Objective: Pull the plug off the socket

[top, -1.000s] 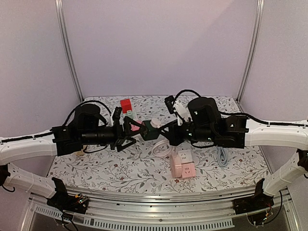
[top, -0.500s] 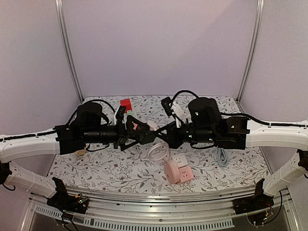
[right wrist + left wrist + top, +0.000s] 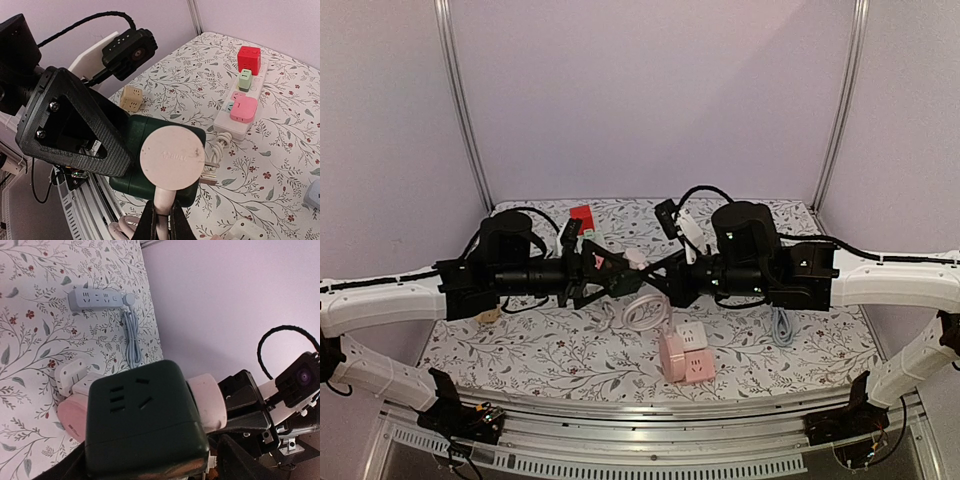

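A dark green cube socket (image 3: 145, 420) is between the closing fingers of my left gripper (image 3: 592, 276), held in the air above the table's middle. A round pink plug (image 3: 172, 157) sits close against one face of the socket; it also shows in the left wrist view (image 3: 207, 402). My right gripper (image 3: 162, 220) is shut on the plug's pink neck just below the disc. In the top view the two grippers meet nose to nose, the right one (image 3: 660, 277) beside the socket (image 3: 616, 283). Whether the pins are still seated is hidden.
The plug's pink cord coils (image 3: 642, 313) on the table and leads to stacked pink and white cube sockets (image 3: 683, 355). A white power strip (image 3: 240, 107) carries red, green and pink cubes. A grey strip (image 3: 95, 297) with a cable and a beige cube (image 3: 132, 97) lie nearby.
Both grippers have barely moved, with the socket and plug between them. The pink cube sockets on the table have slid left, drawn by the cord.
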You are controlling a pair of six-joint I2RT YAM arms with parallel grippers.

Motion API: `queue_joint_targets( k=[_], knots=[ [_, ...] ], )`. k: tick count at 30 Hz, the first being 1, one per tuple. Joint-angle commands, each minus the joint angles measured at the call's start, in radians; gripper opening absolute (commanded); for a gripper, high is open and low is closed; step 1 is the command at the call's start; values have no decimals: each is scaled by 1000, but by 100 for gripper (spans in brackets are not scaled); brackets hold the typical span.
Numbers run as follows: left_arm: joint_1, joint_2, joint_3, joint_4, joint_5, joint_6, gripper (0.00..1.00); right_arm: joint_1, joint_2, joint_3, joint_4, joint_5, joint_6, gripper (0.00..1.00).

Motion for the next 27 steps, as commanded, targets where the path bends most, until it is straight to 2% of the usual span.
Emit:
queue_joint_targets(
  k=[1, 13, 19, 27],
  knots=[
    [14, 16, -17, 21, 10, -2, 75, 9, -56, 15, 114, 0, -14, 0],
    [17, 31, -20, 26, 7, -3, 61, 21, -52, 14, 112, 19, -27, 0],
    [19, 29, -28, 5, -11, 29, 50, 22, -50, 11, 105, 94, 13, 0],
    [17, 33, -19, -143, -77, 150, 40, 23, -50, 37, 102, 90, 80, 0]
  ],
)
